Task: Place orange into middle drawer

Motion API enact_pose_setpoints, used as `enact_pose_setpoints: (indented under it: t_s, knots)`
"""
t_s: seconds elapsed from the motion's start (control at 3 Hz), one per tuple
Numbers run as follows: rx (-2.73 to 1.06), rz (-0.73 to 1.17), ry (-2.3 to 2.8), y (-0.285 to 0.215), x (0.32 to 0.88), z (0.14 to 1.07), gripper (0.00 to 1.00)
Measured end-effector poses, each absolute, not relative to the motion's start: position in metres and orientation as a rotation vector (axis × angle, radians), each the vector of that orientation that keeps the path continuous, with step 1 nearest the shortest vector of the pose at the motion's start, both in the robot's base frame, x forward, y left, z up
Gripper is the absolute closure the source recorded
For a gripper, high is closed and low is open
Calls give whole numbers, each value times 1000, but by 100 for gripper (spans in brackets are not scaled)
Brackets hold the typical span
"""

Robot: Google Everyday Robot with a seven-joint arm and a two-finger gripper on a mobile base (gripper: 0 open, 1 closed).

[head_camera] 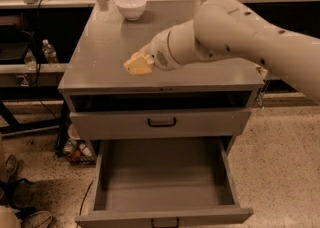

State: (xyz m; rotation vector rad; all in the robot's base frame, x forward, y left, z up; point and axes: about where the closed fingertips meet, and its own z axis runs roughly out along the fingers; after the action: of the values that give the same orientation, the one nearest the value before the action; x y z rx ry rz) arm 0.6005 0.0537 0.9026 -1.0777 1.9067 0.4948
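Orange (pixel 135 66) (pale yellowish lump) at end effector (pixel 143 62) over countertop (pixel 100 47)
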Motion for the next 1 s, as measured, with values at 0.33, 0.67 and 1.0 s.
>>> enact_pose_setpoints:
  t_s: [0.33,0.67,1.0]
  knots:
    - [-1027,428,1999,32,526,923,100]
    - [-1027,429,2000,32,526,923,100]
    - [-1035,443,2065,35,514,890,100]
